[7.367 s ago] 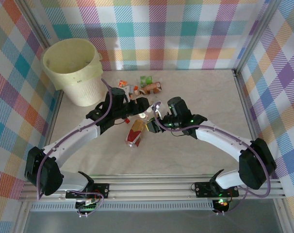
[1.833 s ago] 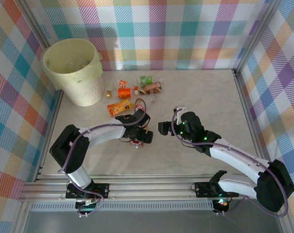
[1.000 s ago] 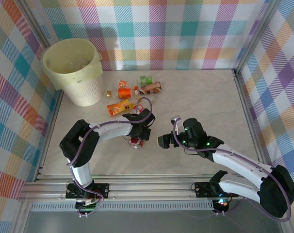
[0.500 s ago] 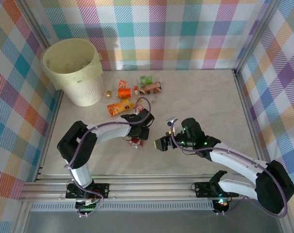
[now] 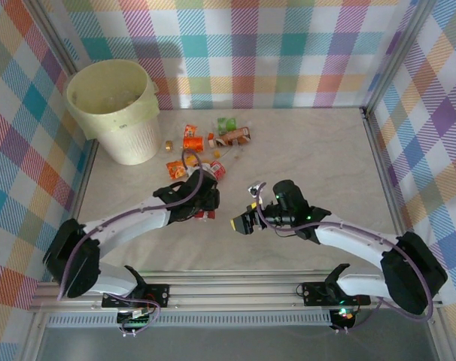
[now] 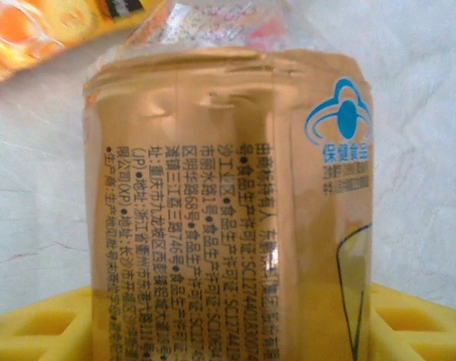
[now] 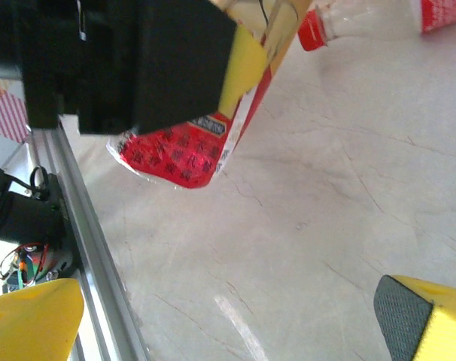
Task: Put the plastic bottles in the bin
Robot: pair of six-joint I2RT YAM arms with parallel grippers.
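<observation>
A large, round, pale-yellow plastic bin (image 5: 111, 113) with a ribbed lower wall is seen at the far left corner of the pale marbled table (image 5: 318, 150). To the right of the bin and nearer the arm bases, a crushed, clear-plastic, red-labelled bottle (image 6: 228, 203) with a gold printed panel is clamped between the yellow fingers (image 6: 412, 323) of the left gripper (image 5: 202, 204). In the right wrist view this bottle is seen jutting from under the gripper's black body, tilted, with its red end lowest. Whether it touches the table cannot be told.

The right gripper (image 5: 243, 221) is held further to the right of the bin, just beside the left gripper but apart from it. Its yellow fingers (image 7: 32, 320) are spread wide, and nothing is held between them.

The other plastic bottles are seen lying on the table to the right of the bin. An orange-labelled bottle (image 5: 175, 169) and a clear red-capped bottle (image 5: 215, 170) are found closest to the left gripper. Further back, level with the bin's base, a second orange bottle (image 5: 191, 139), a green-labelled bottle (image 5: 226, 124) and a brown-labelled bottle (image 5: 240, 135) are grouped near one another. Crumpled clear plastic can be made out inside the bin.
</observation>
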